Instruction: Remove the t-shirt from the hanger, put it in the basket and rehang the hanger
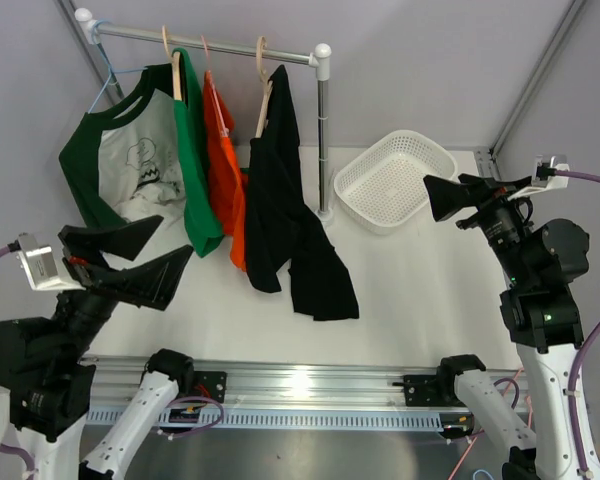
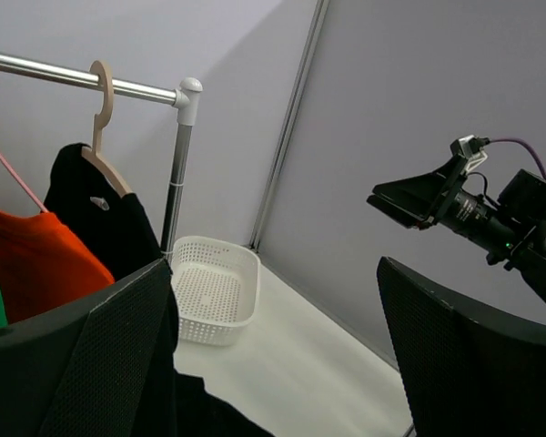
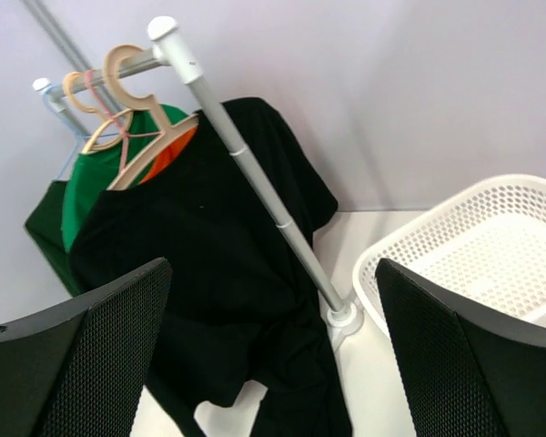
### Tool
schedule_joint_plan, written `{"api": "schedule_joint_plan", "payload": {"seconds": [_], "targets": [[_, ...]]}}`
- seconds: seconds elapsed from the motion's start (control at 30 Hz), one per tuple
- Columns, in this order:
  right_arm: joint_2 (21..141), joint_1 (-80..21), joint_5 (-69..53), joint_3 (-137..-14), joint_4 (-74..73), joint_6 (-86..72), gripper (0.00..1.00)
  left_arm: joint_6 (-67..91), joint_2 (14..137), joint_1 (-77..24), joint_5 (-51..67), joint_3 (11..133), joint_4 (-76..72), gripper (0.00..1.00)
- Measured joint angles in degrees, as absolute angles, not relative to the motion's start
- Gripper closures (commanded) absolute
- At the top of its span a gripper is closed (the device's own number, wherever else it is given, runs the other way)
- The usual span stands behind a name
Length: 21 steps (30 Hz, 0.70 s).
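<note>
Black t-shirt (image 1: 280, 200) on wooden hanger (image 1: 264, 85) at right end of rail (image 1: 210, 42), hem pooled on table (image 1: 420, 290); left gripper (image 1: 175, 237) and right gripper (image 1: 450, 197) wide open, empty (both well clear of cloth); advised: steady hanger, peel one shoulder off first.

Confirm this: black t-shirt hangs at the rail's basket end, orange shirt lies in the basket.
Wrong on the orange shirt: it hangs on the rail beside the black t-shirt; the basket holds nothing. The top view shows it.
</note>
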State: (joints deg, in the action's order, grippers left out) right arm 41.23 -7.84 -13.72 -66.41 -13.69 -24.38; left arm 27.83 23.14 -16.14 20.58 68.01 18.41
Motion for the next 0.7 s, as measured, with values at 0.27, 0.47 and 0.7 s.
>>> {"api": "schedule_joint_plan", "payload": {"seconds": [0.27, 0.47, 0.7], "targets": [[41.3, -7.8, -9.4, -66.0, -16.6, -23.7, 0.01, 26.6, 34.2, -16.1, 21.1, 74.3, 15.3, 0.0], [41.3, -7.8, -9.4, -65.6, -17.4, -23.3, 0.01, 22.3, 54.3, -16.1, 19.7, 94.8, 20.3, 0.01], [41.2, -7.8, -9.4, -65.6, -18.4, -22.9, 0.01, 17.6, 81.3, -17.1, 13.1, 123.5, 32.2, 0.01]]}}
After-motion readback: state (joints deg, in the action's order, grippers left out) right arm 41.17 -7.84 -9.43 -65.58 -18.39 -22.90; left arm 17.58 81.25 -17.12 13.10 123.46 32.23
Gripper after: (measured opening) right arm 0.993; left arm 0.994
